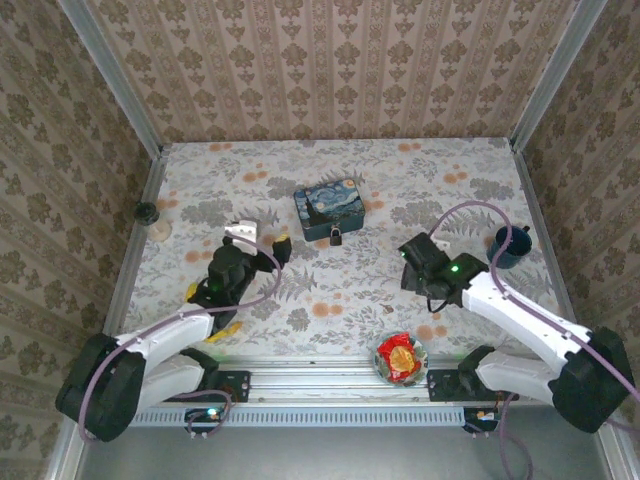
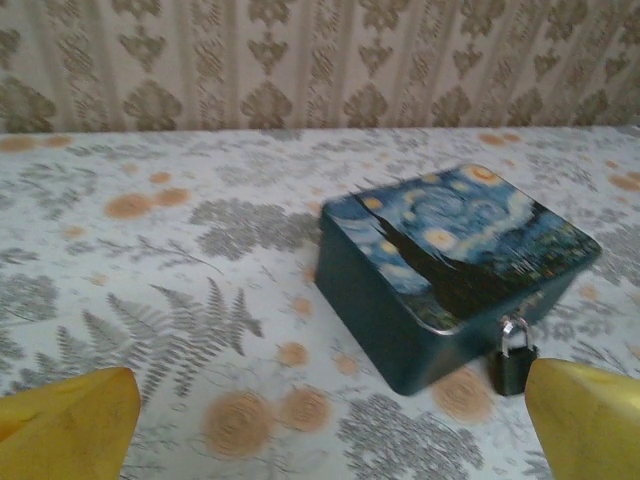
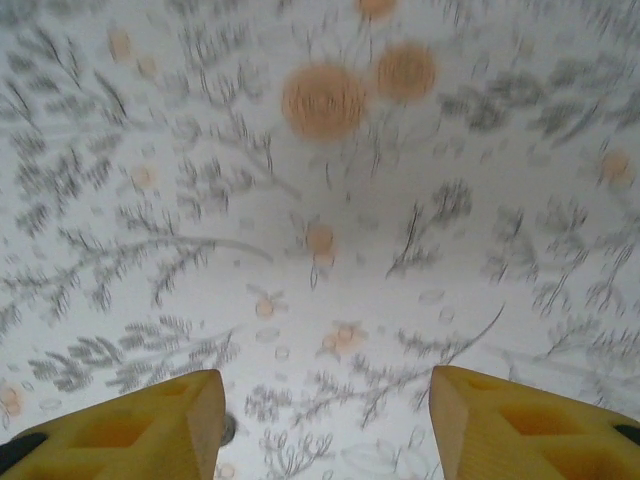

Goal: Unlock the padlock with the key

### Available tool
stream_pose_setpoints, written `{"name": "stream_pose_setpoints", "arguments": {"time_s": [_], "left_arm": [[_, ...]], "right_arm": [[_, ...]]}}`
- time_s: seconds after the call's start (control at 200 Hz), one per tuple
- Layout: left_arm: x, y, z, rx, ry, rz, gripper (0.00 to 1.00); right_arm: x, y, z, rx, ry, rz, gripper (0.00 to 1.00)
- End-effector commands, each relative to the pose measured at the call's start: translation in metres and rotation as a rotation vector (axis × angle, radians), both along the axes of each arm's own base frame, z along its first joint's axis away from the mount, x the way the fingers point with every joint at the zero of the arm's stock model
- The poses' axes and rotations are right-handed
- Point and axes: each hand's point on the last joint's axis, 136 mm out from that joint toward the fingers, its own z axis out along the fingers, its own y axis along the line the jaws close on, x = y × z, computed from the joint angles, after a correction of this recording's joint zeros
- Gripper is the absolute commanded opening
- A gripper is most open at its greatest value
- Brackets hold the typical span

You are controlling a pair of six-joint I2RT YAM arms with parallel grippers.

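We have two arms, the left arm [image 1: 165, 338] and the right arm [image 1: 520, 318], each built of white shells between bulky black joints. A lilac cable [image 1: 478, 205] loops along each, and a small green light [image 1: 455, 268] glows near the wrist. Our fingers [image 2: 70, 425] are chunky yellow wedges, the right ones [image 3: 520, 425] moulded with hollow pockets.

No word, brand or number could be read, neither on the padlock [image 1: 337, 237] nor the blue tin [image 1: 329, 207].
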Motion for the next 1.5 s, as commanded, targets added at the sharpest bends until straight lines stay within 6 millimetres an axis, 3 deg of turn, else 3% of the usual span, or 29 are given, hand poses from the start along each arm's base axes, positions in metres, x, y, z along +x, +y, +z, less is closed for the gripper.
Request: {"name": "stream_pose_setpoints", "arguments": {"time_s": [0.0,0.195,0.7,1.195,1.496], "left_arm": [[0.006,-0.007,0.003,-0.027,0.015,0.023,1.00],[0.008,-0.011,0.002,-0.049,0.007,0.025,1.00],[0.005,-0.006,-0.010,-0.043,0.039,0.043,1.00],[0.003,0.003,-0.016,-0.017,0.041,0.075,1.00],[0.003,0.004,-0.020,-0.005,0.050,0.082,1.00]], "right_arm": [[-0.018,0.013,-0.007,0.058,0.086,-0.090,0.56],[-0.027,0.045,-0.021,0.128,0.121,-0.081,0.52],[-0.033,0.080,-0.053,0.151,0.225,-0.046,0.48],[-0.032,0.088,-0.088,0.096,0.298,-0.043,0.46],[-0.012,0.100,-0.087,0.075,0.258,-0.010,0.39]]}}
